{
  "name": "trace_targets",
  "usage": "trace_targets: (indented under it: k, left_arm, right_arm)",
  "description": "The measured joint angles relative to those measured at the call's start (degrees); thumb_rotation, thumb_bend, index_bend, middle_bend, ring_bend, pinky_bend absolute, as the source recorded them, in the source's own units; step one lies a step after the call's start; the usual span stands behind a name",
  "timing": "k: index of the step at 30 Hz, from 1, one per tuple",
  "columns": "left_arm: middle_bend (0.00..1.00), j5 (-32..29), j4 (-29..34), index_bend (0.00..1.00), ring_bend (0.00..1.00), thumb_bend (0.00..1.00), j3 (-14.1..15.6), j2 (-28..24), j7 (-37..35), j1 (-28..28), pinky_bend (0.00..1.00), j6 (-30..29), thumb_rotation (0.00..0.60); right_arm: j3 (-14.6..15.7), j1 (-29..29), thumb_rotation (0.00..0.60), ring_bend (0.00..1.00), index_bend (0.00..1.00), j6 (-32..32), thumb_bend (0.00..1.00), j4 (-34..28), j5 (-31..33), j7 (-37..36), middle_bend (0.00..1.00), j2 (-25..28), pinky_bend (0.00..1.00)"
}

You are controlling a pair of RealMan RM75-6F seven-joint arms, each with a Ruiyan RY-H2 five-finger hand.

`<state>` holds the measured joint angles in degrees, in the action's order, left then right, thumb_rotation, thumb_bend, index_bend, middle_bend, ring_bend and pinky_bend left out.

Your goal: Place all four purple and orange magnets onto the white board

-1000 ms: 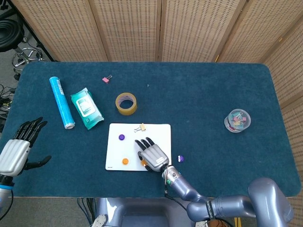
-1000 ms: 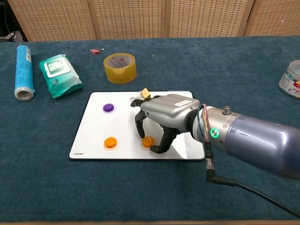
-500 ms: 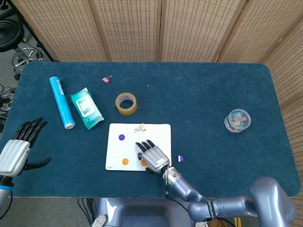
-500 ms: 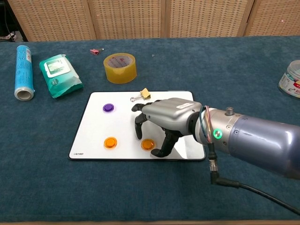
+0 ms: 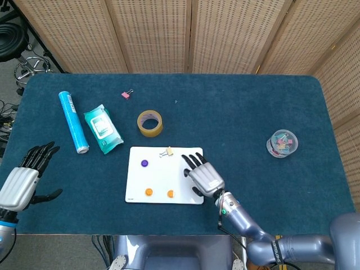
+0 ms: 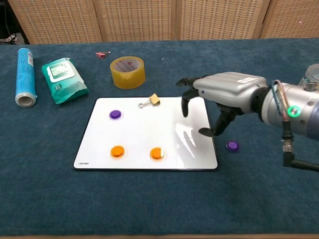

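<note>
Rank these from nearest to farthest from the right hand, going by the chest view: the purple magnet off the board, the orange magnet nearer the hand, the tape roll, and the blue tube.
From the right hand:
1. Loose purple magnet, on the cloth just right of the white board, below the hand.
2. Orange magnet, on the board's near edge.
3. Tape roll, behind the board.
4. Blue tube, far left.

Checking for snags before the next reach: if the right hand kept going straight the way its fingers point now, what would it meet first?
Judging by the head view, the right hand points up-left across the white board; the tape roll behind the board lies closest to that line. Height is unclear, so it might pass above.
</note>
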<state>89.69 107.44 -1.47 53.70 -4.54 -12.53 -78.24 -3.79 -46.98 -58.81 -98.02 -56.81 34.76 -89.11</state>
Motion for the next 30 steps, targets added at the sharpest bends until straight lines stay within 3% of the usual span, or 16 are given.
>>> trace_targets:
  k: [11, 30]
  left_arm:
    - [0.00, 0.13, 0.18, 0.00, 0.00, 0.15, 0.23, 0.24, 0.69, -0.07, 0.00, 0.25, 0.600]
    - [0.00, -0.03, 0.20, 0.00, 0.00, 0.15, 0.31, 0.25, 0.91, -0.20, 0.00, 0.57, 0.600]
  right_arm:
    - [3.96, 4.37, 0.600, 0.00, 0.34, 2.34, 0.38, 4.52, -1.35, -6.48, 0.00, 1.66, 0.00]
    - [4.58, 7.78, 0.600, 0.00, 0.34, 2.64, 0.40, 6.63, -5.41, -9.63, 0.00, 1.92, 0.00]
